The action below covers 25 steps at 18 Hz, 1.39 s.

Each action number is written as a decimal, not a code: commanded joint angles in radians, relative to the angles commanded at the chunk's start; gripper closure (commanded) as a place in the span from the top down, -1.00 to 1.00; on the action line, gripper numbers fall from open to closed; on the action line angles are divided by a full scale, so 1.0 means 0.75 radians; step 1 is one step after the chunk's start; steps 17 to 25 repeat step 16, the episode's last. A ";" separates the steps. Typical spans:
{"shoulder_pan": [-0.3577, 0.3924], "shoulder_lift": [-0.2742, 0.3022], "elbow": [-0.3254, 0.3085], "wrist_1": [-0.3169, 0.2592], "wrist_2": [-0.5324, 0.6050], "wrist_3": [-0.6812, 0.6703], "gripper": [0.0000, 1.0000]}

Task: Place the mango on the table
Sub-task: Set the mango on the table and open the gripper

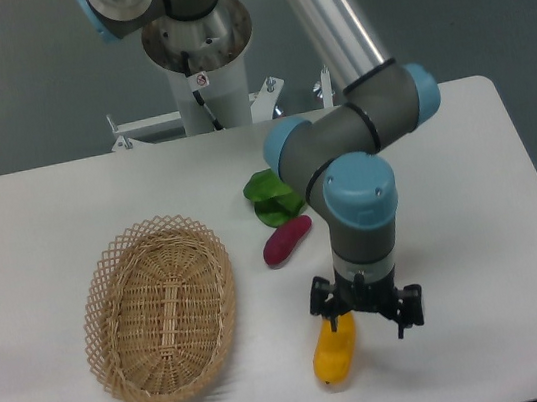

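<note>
Yellow and shading to orange, the mango lies on the white table at the near edge, right of the empty wicker basket and nearer than the sweet potato. The gripper sits over its far end; its fingers do not yet grip the fruit. Placement has not begun: the grasp is still to come. Its long axis runs near-to-far, tilted slightly right at the far end.
</note>
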 joint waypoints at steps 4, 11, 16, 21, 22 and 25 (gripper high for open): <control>0.025 0.023 0.051 -0.151 0.006 0.151 1.00; 0.100 0.115 0.090 -0.348 0.006 0.329 1.00; 0.113 0.125 0.096 -0.381 0.008 0.358 1.00; 0.113 0.125 0.096 -0.381 0.008 0.358 1.00; 0.113 0.125 0.096 -0.381 0.008 0.358 1.00; 0.113 0.125 0.096 -0.381 0.008 0.358 1.00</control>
